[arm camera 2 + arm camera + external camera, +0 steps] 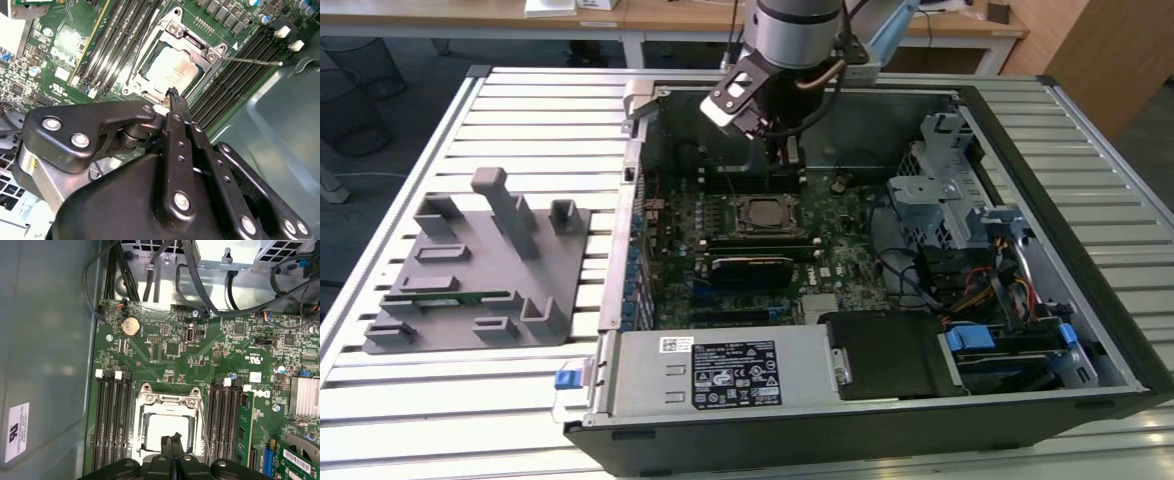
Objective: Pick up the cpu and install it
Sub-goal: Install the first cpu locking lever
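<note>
Cpu (170,73): seated within the metal socket frame (194,44) on the green motherboard (165,347), flanked by memory slots (112,420). Claw (172,439): clenched, empty, held just above the cpu. Computer case (881,105): laid open on the slatted counter (507,110).

1. Computer case (854,440): on the table (440,400).
2. Fixture block (480,270): on the table, at the exterior view's left of the case.
3. Cpu (160,429): in its socket (145,390), memory slots (112,415) on either side.
4. My gripper (172,440): above the cpu.
</note>
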`<action>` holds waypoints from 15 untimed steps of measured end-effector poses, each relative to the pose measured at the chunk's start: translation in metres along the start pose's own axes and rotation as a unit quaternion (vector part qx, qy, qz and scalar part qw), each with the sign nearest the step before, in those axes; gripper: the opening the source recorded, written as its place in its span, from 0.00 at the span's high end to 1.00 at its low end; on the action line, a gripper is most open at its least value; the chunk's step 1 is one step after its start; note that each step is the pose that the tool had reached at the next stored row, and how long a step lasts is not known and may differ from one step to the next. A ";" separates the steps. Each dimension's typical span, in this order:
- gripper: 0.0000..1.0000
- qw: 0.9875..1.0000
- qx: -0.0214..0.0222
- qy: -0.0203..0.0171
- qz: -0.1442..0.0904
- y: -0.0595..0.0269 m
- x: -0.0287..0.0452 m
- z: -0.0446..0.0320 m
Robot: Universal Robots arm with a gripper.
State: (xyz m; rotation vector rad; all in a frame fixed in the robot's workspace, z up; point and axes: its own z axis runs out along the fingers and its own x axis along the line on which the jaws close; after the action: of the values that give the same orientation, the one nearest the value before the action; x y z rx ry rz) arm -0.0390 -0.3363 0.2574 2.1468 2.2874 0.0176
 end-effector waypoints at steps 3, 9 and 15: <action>0.89 1.000 0.000 0.000 0.000 0.0000 0.0000 -0.0031; 0.89 1.000 0.000 0.000 0.000 0.0001 0.0000 -0.0065; 0.89 1.000 0.000 0.000 0.000 0.0001 0.0000 -0.0075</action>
State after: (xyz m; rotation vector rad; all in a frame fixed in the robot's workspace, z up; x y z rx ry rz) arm -0.0390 -0.3363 0.2648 2.1477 2.2864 0.0169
